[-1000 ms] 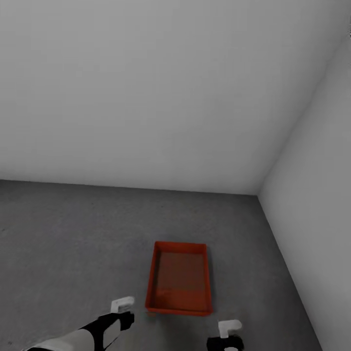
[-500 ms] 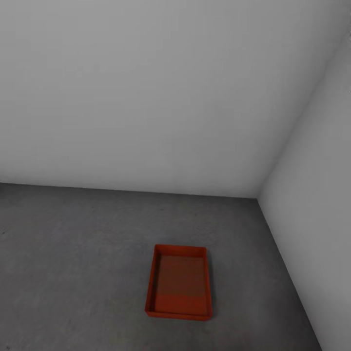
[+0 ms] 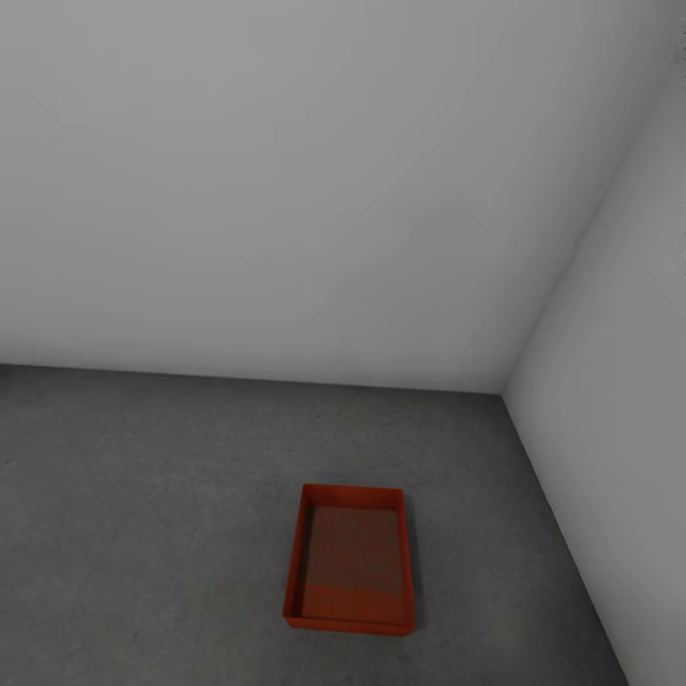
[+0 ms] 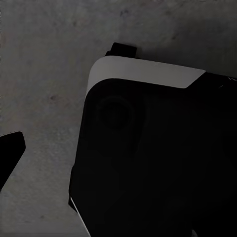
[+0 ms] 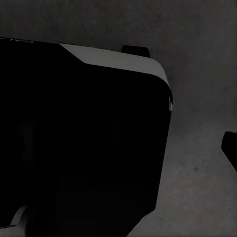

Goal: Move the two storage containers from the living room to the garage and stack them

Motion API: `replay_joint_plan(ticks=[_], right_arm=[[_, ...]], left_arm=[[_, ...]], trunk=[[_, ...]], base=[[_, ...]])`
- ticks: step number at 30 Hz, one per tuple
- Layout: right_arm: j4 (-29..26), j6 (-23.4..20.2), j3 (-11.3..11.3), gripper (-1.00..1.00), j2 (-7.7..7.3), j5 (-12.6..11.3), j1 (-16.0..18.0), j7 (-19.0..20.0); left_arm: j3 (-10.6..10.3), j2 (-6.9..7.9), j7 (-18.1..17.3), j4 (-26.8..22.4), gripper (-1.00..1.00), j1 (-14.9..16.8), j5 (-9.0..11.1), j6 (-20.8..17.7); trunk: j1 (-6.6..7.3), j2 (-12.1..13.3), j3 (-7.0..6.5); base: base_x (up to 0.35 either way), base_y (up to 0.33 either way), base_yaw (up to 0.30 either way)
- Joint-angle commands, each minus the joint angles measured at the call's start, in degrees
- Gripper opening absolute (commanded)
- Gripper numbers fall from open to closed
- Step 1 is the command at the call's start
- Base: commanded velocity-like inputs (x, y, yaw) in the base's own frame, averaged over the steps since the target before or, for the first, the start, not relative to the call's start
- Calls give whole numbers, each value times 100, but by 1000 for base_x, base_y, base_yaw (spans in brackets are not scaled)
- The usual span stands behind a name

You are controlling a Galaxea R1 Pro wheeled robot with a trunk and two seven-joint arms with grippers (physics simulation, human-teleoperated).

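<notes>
A: You had one orange bin (image 3: 350, 559) sitting flat on the garage floor (image 3: 143, 514), near the wall corner (image 3: 503, 385).

B: Were your tools spread or pressed together?

A: I could not tell. If you stacked the second bin crooked on that bin, it could have slid off.

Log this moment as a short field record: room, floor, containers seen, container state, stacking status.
room: bare, pale grey walls, a corner at right
floor: dark grey speckled floor
containers seen: one orange-red container
container state: upright, open top, nothing inside, resting on the floor near the right wall
stacking status: nothing on top of it yet
</notes>
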State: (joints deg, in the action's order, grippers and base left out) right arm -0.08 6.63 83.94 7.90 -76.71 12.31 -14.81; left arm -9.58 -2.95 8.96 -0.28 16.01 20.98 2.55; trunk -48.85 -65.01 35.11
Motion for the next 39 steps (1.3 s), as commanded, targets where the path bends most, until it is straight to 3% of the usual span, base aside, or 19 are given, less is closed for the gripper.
replay_joint_plan(ticks=[1,26,39], right_arm=[[-1,14,50,100,1,-54,1,-17],[-10,5,69,100,12,-28,3,-14],[-24,7,78,100,35,-28,2,-14]], left_arm=[[-50,1,18,3,100,1,51,17],[-53,4,18,2,100,-2,38,17],[-53,5,18,2,100,-2,38,17]], trunk=[[0,-2,-5],[0,-2,-229],[0,-2,-259]], base=[[0,0,0],[0,0,-6],[0,0,-78]])
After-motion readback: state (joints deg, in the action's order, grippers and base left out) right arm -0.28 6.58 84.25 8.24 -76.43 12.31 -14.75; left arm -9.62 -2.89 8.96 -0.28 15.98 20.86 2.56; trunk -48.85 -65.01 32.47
